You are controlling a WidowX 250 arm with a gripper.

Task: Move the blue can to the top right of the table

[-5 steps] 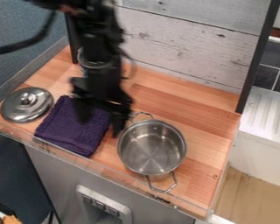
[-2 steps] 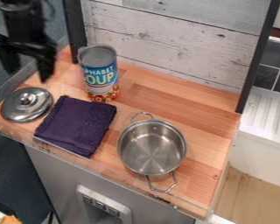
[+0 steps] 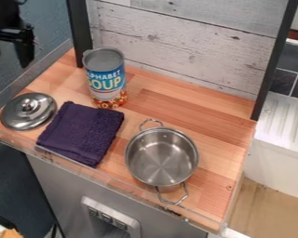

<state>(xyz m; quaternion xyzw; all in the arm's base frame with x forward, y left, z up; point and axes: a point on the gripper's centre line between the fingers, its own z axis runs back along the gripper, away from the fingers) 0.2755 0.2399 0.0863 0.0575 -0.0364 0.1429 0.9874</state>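
Blue and white around its side, the can is seen upright on the table, behind and to the left of the steel pot. The pincer is seen well apart from the pot, to its upper left; its fingers are spread widely, and nothing is held between them. To the pot's left are laid a folded purple towel and, farther out, a lid. The can is judged to be stiff, smooth and, if full, fairly heavy; slipping or tipping may be expected if it is pinched loosely or off-centre. It is best gripped squarely across its side, above mid-height, or by the top rim if the body proves too broad. The goal is taken to be the table corner behind the pot and to its right.
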